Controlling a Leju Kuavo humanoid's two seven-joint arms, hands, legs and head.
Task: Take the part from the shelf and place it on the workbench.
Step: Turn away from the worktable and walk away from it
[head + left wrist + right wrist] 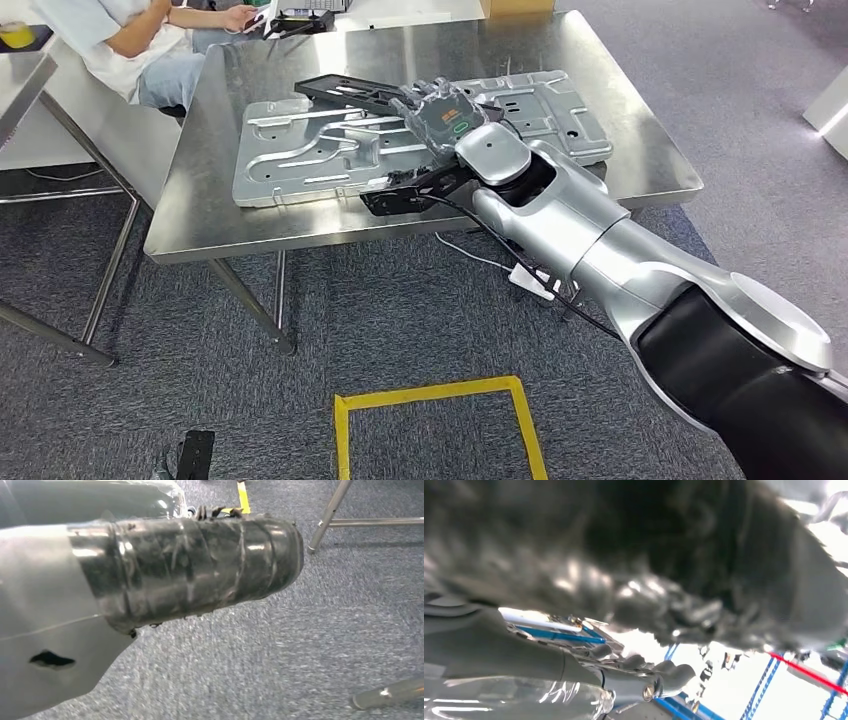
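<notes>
My right hand (440,112) grips the black part (352,95) above the workbench (640,150), over silver panels (330,150) just beneath it. I fear release here lets it slide off them.

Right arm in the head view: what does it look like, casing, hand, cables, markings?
The right arm has glossy silver shells and a black upper section. Its right hand is dark grey with a small green oval mark on the back. A thin black cable runs beneath the forearm.
</notes>
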